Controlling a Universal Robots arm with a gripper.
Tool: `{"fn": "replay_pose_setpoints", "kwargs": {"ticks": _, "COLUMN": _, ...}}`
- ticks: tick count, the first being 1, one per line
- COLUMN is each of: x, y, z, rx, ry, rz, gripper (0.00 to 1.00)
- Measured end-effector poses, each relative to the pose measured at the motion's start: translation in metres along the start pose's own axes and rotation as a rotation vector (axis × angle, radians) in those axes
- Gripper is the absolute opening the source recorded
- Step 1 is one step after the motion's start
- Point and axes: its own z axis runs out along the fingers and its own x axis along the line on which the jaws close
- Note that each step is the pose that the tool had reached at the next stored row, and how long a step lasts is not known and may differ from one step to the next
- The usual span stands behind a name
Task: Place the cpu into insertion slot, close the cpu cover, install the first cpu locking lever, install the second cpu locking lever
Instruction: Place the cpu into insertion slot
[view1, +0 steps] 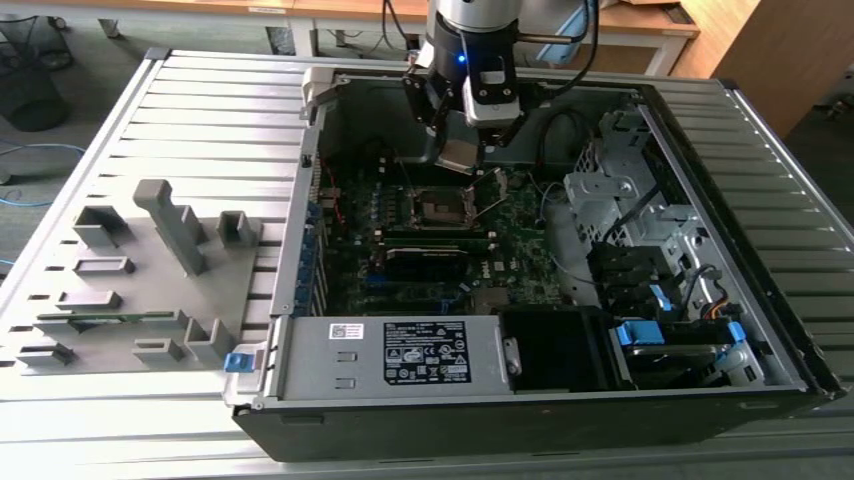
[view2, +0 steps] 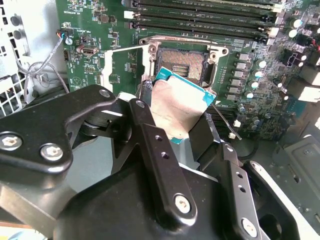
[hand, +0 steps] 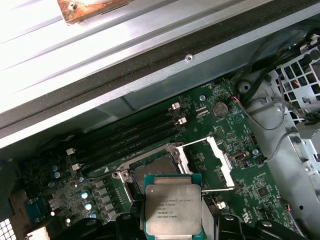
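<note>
Jaws clenched on the cpu (hand: 172, 205), pinching it by two opposite edges so the metal top faces my first wrist camera and the underside stays untouched; that's my read of why the grip is on the sides. In the exterior view the cpu (view1: 458, 155) hangs in the air inside the computer case (view1: 534, 395), above the board and apart from it, not seated. The insertion slot (hand: 152, 170) sits bare and open just past the chip's leading edge, nothing in it. The cpu cover (hand: 218, 155) is swung back on its hinge and stands raised at an angle beside the slot, so the recess is free from above. A thin lever rod (view2: 222, 117) is unlatched and angles off near one corner of the chip, close but not touching as far as I can tell. In the second wrist view the cpu (view2: 175, 107) looks tilted, one corner overlapping the slot (view2: 185, 62) rim in line of sight; real gap unclear. The memory slots (hand: 125, 135) run along the slot's far side, just beside its rim. Tight spots: metal rim all round the recess, rod on one side, case wall behind. Open room is straight above the slot. The case rests on the slatted bench (view1: 200, 120).
</note>
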Motion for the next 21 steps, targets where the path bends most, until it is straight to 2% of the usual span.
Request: {"fn": "replay_pose_setpoints", "kwargs": {"ticks": 21, "x": 0.0000, "y": 0.0000, "z": 0.0001, "rx": 0.0005, "ry": -0.0014, "rz": 0.017, "gripper": 0.54}}
